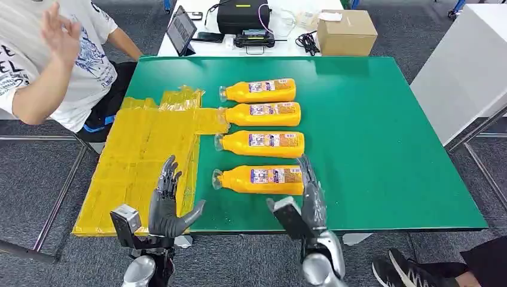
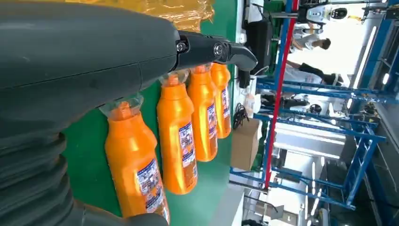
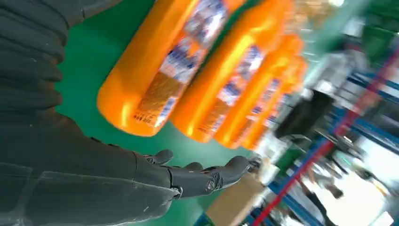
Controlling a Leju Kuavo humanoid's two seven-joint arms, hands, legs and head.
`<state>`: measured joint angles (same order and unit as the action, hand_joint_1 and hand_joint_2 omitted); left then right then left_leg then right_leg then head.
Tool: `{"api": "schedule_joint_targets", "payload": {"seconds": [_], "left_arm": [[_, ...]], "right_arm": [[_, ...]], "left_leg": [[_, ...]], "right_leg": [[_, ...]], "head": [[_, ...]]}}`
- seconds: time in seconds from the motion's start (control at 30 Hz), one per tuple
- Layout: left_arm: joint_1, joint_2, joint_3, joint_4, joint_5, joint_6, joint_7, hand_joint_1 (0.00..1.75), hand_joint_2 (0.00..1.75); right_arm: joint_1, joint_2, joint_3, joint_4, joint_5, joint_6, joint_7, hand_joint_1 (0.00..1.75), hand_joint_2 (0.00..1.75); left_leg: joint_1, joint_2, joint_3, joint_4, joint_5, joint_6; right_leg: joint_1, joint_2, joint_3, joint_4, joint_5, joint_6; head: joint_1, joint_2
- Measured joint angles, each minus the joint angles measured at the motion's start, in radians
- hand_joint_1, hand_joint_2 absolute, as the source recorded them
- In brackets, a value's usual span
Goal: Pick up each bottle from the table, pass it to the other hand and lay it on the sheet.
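Several orange bottles lie on their sides in a row on the green table point(image 1: 382, 149), caps pointing toward the yellow sheet point(image 1: 137, 161). The nearest bottle point(image 1: 258, 179) point(image 2: 134, 165) point(image 3: 155, 61) lies close to the table's front edge. My right hand point(image 1: 309, 194) point(image 3: 188, 176) hovers just beside that bottle's base end, fingers straight and apart, holding nothing. My left hand point(image 1: 169, 203) point(image 2: 84, 61) stands upright over the sheet's near right edge, fingers spread, empty. The farther bottles point(image 1: 260, 144) point(image 1: 263, 113) point(image 1: 258, 91) lie parallel behind.
A person in a white shirt point(image 1: 54, 60) sits at the table's far left with a raised hand. Behind the table stand a cardboard box point(image 1: 347, 31), a black case point(image 1: 242, 15) and a tablet point(image 1: 181, 28). A white cabinet point(image 1: 466, 66) is at the right.
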<state>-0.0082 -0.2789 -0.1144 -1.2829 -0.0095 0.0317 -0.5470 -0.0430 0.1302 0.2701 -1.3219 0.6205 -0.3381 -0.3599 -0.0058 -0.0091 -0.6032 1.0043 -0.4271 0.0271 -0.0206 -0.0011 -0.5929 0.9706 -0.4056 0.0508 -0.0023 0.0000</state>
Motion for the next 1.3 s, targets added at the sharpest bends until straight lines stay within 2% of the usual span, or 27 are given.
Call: {"api": "schedule_joint_targets", "payload": {"seconds": [0.13, 0.3, 0.57, 0.73, 0.9, 1.3], "left_arm": [[-0.013, 0.000, 0.008, 0.015, -0.002, -0.015, -0.006, 0.00, 1.75], [-0.025, 0.000, 0.015, 0.032, -0.009, -0.032, -0.008, 0.00, 1.75], [-0.059, 0.001, 0.018, 0.074, -0.021, -0.046, -0.002, 0.00, 1.75], [-0.088, 0.002, 0.016, 0.108, -0.021, -0.052, -0.001, 0.00, 1.75], [-0.110, 0.006, 0.015, 0.141, -0.018, -0.055, -0.006, 0.00, 1.75], [-0.129, 0.011, 0.015, 0.177, -0.015, -0.056, -0.008, 0.00, 1.75]], "right_arm": [[-0.116, -0.052, -0.008, 0.085, 0.056, 0.094, 0.095, 0.00, 1.75], [-0.264, -0.092, 0.004, 0.221, 0.087, 0.181, 0.159, 0.00, 1.75], [-0.428, -0.098, 0.083, 0.425, 0.089, 0.294, 0.181, 0.00, 1.75], [-0.513, -0.086, 0.126, 0.545, 0.023, 0.398, 0.137, 0.00, 1.75], [-0.562, -0.079, 0.168, 0.627, -0.038, 0.459, 0.085, 0.00, 1.75], [-0.592, -0.079, 0.199, 0.681, -0.051, 0.467, 0.073, 0.00, 1.75]], "left_leg": [[0.000, 0.000, 0.000, 0.000, 0.001, 0.001], [0.000, 0.000, 0.000, 0.000, 0.001, 0.001], [0.000, 0.000, 0.000, 0.000, 0.001, 0.001], [0.000, 0.000, 0.000, 0.000, 0.002, 0.001], [0.000, -0.001, 0.000, 0.001, 0.002, 0.002], [0.000, 0.000, 0.000, 0.001, 0.002, 0.002]], "right_leg": [[0.000, 0.000, 0.000, 0.000, 0.001, 0.001], [0.000, 0.000, 0.000, 0.000, 0.002, 0.002], [0.000, 0.000, 0.000, 0.001, 0.002, 0.002], [0.000, 0.000, 0.000, 0.001, 0.002, 0.002], [0.000, 0.000, 0.000, 0.001, 0.002, 0.002], [0.000, 0.000, 0.000, 0.000, 0.002, 0.002]], "head": [[0.000, 0.000], [0.000, 0.000], [0.000, 0.000], [0.000, 0.000], [0.000, 0.000], [0.000, 0.000]]}}
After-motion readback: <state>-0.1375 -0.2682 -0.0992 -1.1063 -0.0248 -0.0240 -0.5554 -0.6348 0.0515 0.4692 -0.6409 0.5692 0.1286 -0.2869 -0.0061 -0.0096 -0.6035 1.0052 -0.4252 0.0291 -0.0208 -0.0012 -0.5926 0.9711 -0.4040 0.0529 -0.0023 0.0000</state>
